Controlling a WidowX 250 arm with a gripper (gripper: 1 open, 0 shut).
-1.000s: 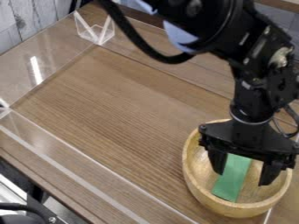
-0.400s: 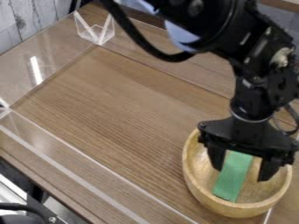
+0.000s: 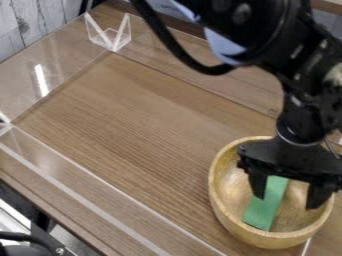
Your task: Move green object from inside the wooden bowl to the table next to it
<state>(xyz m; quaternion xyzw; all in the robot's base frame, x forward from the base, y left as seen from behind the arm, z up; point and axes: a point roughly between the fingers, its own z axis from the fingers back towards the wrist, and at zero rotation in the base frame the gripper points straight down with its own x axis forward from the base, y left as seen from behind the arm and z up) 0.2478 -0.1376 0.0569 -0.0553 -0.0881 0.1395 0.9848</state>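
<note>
We have the green object [image 3: 267, 204] lying in the wooden bowl [image 3: 229, 211], which sits by the near right corner of the table [image 3: 140, 125]. Our gripper [image 3: 285, 190] is over the bowl, jaws spread wide, with nothing in its hold. If we come down off-line, a fingertip could land on the block or press the bowl's rim and tip it. Closing too high or askew, we might let the block slip back inside while lifting.

Access to the wooden bowl [image 3: 221, 205] from above is obstructed by the gripper [image 3: 287, 168]; lateral passage is limited by its raised rim.
</note>
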